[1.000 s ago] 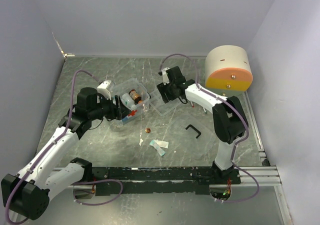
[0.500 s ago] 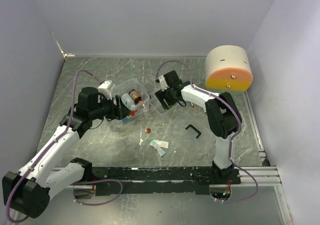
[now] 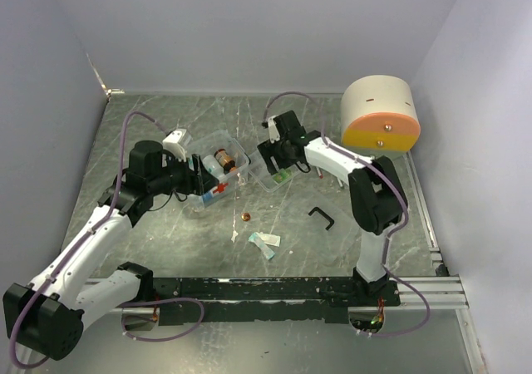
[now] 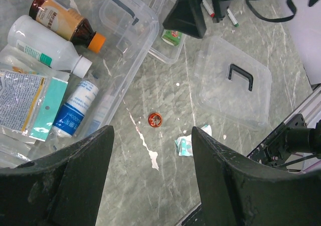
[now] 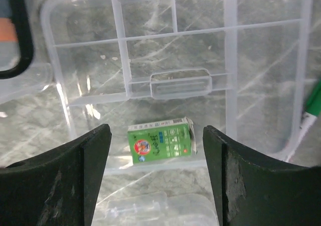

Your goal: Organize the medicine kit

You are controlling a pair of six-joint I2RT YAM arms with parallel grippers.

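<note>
In the top view, the left gripper (image 3: pixel 202 181) is hovering at the near edge of the clear bin (image 3: pixel 237 148), which is holding a brown bottle (image 3: pixel 223 158) among other supplies. The right gripper (image 3: pixel 273 159) is reaching over the divider tray (image 3: pixel 268 181) just right of the bin, where a green box (image 3: pixel 281 175) is lying. A copper cap (image 3: pixel 246 217) and a teal packet (image 3: pixel 266 243) are sitting on the table (image 3: pixel 166 112) nearer the bases, with a black handle (image 3: pixel 321 218) to their right. A cream and orange drum (image 3: pixel 380 114) is standing at the far right.

In the left wrist view, the left gripper (image 4: pixel 150 135) is spreading its fingers (image 4: pixel 75 186) wide, grasping nothing. The bin (image 4: pixel 143 32) below is holding the brown bottle (image 4: pixel 62 20), a white bottle (image 4: pixel 47 47), a blue tube (image 4: pixel 75 114) and a sachet (image 4: pixel 17 100). The cap (image 4: pixel 155 119) and packet (image 4: pixel 188 144) are lying on the table (image 4: pixel 125 186) outside it. The green box (image 4: pixel 171 36) is showing in the tray under the right arm, and the handle (image 4: pixel 239 76) is sitting on a clear lid (image 4: pixel 210 95). Pens (image 4: pixel 220 12) are lying beyond.

In the right wrist view, the right gripper (image 5: pixel 155 130) is also holding its fingers (image 5: pixel 65 181) apart, released. The green box (image 5: pixel 161 144) is lying flat in the tray's (image 5: pixel 175 32) near compartment, touching neither finger. A green pen (image 5: pixel 313 103) is showing at the right edge.
</note>
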